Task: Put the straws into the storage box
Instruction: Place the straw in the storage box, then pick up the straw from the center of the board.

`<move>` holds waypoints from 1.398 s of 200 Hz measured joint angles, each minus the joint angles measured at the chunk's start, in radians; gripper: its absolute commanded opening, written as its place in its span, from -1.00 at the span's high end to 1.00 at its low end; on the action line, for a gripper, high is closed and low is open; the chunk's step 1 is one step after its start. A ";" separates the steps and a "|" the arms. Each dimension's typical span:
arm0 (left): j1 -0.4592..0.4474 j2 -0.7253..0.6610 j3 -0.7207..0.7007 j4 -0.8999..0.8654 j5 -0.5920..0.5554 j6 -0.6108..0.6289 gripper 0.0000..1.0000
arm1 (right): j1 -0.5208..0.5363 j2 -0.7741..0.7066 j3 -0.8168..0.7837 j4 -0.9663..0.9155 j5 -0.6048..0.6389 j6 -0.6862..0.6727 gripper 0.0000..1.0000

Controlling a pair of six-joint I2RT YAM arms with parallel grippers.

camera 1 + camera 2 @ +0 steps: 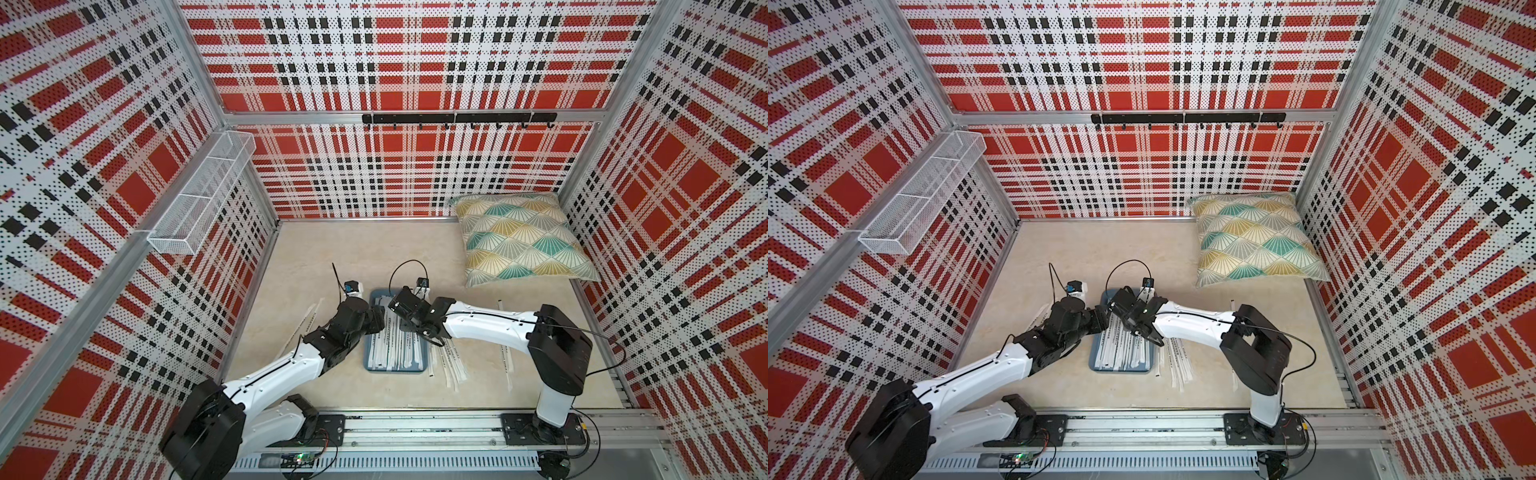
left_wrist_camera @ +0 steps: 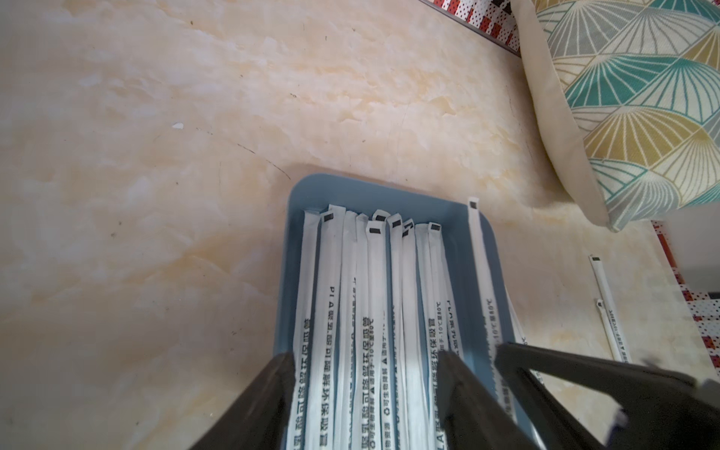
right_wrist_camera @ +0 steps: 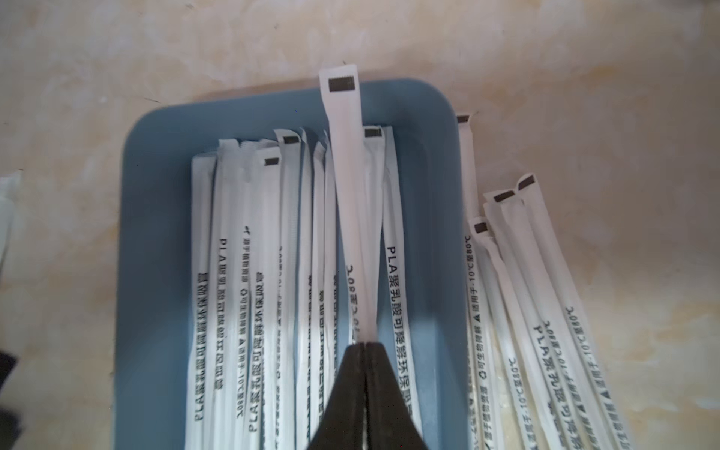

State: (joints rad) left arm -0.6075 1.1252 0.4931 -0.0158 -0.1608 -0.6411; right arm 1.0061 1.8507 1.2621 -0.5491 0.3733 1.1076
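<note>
The slate-blue storage box (image 1: 397, 370) (image 1: 1121, 370) lies between both arms, with several white-wrapped straws (image 1: 395, 353) (image 2: 362, 292) (image 3: 253, 253) lying lengthwise in it. My right gripper (image 3: 365, 345) (image 1: 397, 309) is shut on one straw (image 3: 352, 175) (image 2: 481, 265), holding it above the box's right half so its far end reaches past the far rim. My left gripper (image 2: 368, 356) (image 1: 376, 320) hangs open low over the box, its fingers (image 2: 272, 389) straddling several straws without pinching any. More straws (image 1: 451, 361) (image 3: 545, 311) lie on the table right of the box, others (image 1: 309, 320) to its left.
A patterned cushion (image 1: 519, 241) leans in the back right corner. A white wire-mesh basket (image 1: 203, 195) hangs on the left wall and a black hook rail (image 1: 457, 119) on the back wall. Two straws (image 1: 505, 353) lie further right, under the right arm.
</note>
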 measured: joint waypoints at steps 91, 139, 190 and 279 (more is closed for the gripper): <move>0.007 0.007 0.000 0.015 0.049 0.017 -0.28 | 0.006 0.096 0.033 -0.022 -0.015 0.045 0.54; 0.001 -0.012 0.007 0.014 0.048 0.037 -0.28 | -0.006 -0.066 -0.017 -0.070 -0.002 0.032 0.46; -0.142 0.064 0.131 0.019 0.006 0.105 -0.30 | -0.207 -0.468 -0.380 -0.118 -0.013 -0.023 0.35; -0.337 0.320 0.274 0.053 -0.006 0.107 -0.29 | -0.432 -0.583 -0.637 -0.207 -0.010 -0.154 0.39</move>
State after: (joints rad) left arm -0.9443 1.4452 0.7670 0.0372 -0.1665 -0.5339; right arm 0.5739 1.2678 0.6250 -0.7559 0.3634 0.9539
